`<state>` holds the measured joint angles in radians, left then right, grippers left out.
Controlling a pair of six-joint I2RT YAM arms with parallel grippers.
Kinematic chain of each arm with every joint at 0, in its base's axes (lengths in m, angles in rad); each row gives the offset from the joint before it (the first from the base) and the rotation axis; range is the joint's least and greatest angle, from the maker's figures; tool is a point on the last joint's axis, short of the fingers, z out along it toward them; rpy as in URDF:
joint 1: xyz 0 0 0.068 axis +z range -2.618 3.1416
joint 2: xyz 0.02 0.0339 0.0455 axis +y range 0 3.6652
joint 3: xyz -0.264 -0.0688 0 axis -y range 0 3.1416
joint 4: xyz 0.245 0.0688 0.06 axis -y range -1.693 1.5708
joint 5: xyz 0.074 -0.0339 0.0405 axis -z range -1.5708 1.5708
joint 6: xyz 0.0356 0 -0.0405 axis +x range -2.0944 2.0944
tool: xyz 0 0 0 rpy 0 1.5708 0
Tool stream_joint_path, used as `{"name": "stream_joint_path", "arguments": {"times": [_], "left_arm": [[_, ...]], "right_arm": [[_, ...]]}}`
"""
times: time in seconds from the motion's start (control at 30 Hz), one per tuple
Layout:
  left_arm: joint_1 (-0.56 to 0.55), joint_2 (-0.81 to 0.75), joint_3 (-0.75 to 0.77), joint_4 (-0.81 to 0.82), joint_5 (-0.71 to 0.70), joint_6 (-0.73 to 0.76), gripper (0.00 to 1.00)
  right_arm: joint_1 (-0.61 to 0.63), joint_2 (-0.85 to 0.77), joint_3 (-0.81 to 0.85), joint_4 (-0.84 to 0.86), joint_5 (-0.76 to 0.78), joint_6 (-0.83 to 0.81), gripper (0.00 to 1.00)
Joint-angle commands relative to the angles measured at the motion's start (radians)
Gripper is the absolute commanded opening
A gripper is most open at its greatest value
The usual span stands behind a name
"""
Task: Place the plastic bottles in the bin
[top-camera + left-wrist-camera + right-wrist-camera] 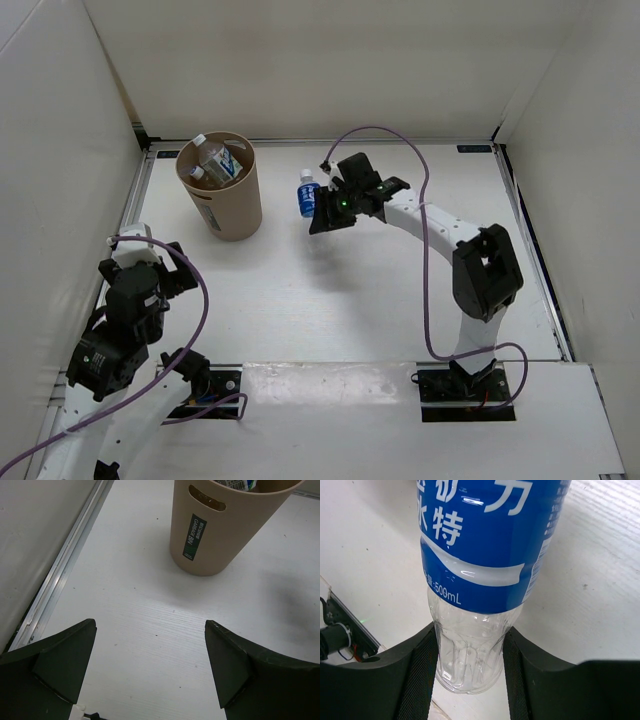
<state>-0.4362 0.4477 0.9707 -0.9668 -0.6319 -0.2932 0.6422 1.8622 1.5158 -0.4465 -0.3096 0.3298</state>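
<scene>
My right gripper [318, 208] is shut on the clear bottle with the blue label and white cap [308, 192], held above the table to the right of the bin. In the right wrist view the bottle [480, 580] fills the frame, its clear base squeezed between both pads. The tan bin [222, 190] stands at the back left and holds two clear bottles [215, 162], one with a white-blue label. The bin [220, 525] also shows in the left wrist view. My left gripper [150, 667] is open and empty, high at the left front. The orange bottle is out of view.
White walls enclose the table on three sides. A metal rail [65, 565] runs along the left edge close to my left gripper. A purple cable [425, 250] hangs along the right arm.
</scene>
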Motion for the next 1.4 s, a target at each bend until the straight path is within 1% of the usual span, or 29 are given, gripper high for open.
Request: {"name": "stream_joint_path", "arguments": {"times": [0.0, 0.17, 0.2, 0.27, 0.3, 0.33, 0.37, 0.43, 0.47, 0.53, 0.57, 0.63, 0.67, 0.73, 0.77, 0.8, 0.87, 0.9, 0.97, 1.0, 1.03, 1.07, 1.13, 1.23, 1.37], "left_arm": [[-0.007, -0.010, -0.001, -0.003, -0.008, 0.002, 1.00], [-0.007, -0.017, -0.001, -0.003, -0.011, 0.002, 1.00], [-0.009, -0.018, 0.000, -0.001, -0.011, 0.003, 1.00], [-0.010, -0.023, -0.001, -0.004, -0.014, -0.001, 1.00], [-0.012, -0.023, -0.001, -0.003, -0.012, -0.001, 1.00], [-0.012, -0.024, -0.001, -0.003, -0.012, 0.000, 1.00], [-0.010, -0.023, -0.001, -0.004, -0.014, -0.003, 1.00], [-0.015, -0.027, -0.001, -0.006, -0.011, -0.003, 1.00], [-0.018, -0.024, -0.001, -0.006, -0.009, -0.004, 1.00], [-0.029, -0.024, -0.001, -0.006, -0.009, -0.006, 1.00], [-0.030, -0.024, 0.002, -0.010, -0.012, -0.004, 1.00], [-0.032, -0.033, 0.002, -0.010, -0.012, -0.006, 1.00], [-0.033, -0.035, 0.003, -0.010, -0.021, -0.011, 1.00], [-0.032, -0.049, 0.002, -0.012, -0.041, -0.014, 1.00], [-0.032, -0.058, 0.000, -0.004, -0.043, -0.014, 1.00], [-0.035, -0.063, -0.001, -0.004, -0.046, -0.012, 1.00], [-0.039, -0.066, -0.001, -0.001, -0.061, -0.017, 1.00], [-0.048, -0.066, -0.003, 0.000, -0.063, -0.015, 1.00], [-0.055, -0.060, -0.003, 0.003, -0.069, -0.017, 1.00], [-0.059, -0.060, -0.003, 0.005, -0.066, -0.012, 1.00], [-0.062, -0.057, -0.003, 0.007, -0.066, -0.012, 1.00], [-0.065, -0.053, -0.003, 0.008, -0.068, -0.011, 1.00], [-0.068, -0.056, -0.004, 0.008, -0.065, -0.009, 1.00], [-0.068, -0.075, -0.015, 0.019, -0.077, -0.004, 1.00], [-0.068, -0.086, -0.015, 0.026, -0.078, -0.001, 1.00]], "right_arm": [[0.007, -0.090, -0.026, 0.060, 0.041, 0.009, 0.00], [0.010, -0.155, -0.045, 0.098, 0.070, 0.018, 0.00], [0.016, -0.190, -0.054, 0.106, 0.088, 0.020, 0.00], [0.027, -0.212, -0.043, 0.150, 0.124, 0.011, 0.00], [0.040, -0.248, -0.037, 0.190, 0.159, 0.005, 0.00], [0.056, -0.253, -0.028, 0.202, 0.179, 0.000, 0.00], [0.066, -0.264, 0.001, 0.216, 0.243, -0.021, 0.00], [0.097, -0.273, 0.026, 0.282, 0.282, -0.040, 0.00], [0.105, -0.271, 0.074, 0.295, 0.335, -0.052, 0.00], [0.128, -0.253, 0.110, 0.334, 0.356, -0.075, 0.00], [0.134, -0.235, 0.171, 0.377, 0.372, -0.083, 0.00], [0.157, -0.189, 0.236, 0.402, 0.379, -0.127, 0.00], [0.165, -0.155, 0.277, 0.467, 0.386, -0.159, 0.00], [0.194, -0.080, 0.326, 0.514, 0.398, -0.198, 0.00], [0.206, -0.058, 0.369, 0.572, 0.399, -0.208, 0.00], [0.214, -0.016, 0.398, 0.580, 0.405, -0.231, 0.00], [0.238, 0.069, 0.551, 0.582, 0.406, -0.268, 0.00], [0.241, 0.125, 0.599, 0.565, 0.396, -0.276, 0.00], [0.257, 0.233, 0.819, 0.522, 0.382, -0.304, 0.00], [0.261, 0.306, 0.875, 0.473, 0.379, -0.310, 0.00], [0.260, 0.380, 0.977, 0.462, 0.382, -0.310, 0.00], [0.263, 0.408, 1.047, 0.456, 0.382, -0.302, 0.00], [0.263, 0.468, 1.063, 0.482, 0.385, -0.295, 0.00], [0.260, 0.483, 0.992, 0.548, 0.396, -0.264, 0.00], [0.244, 0.528, 1.011, 0.519, 0.371, -0.227, 0.00]]}}
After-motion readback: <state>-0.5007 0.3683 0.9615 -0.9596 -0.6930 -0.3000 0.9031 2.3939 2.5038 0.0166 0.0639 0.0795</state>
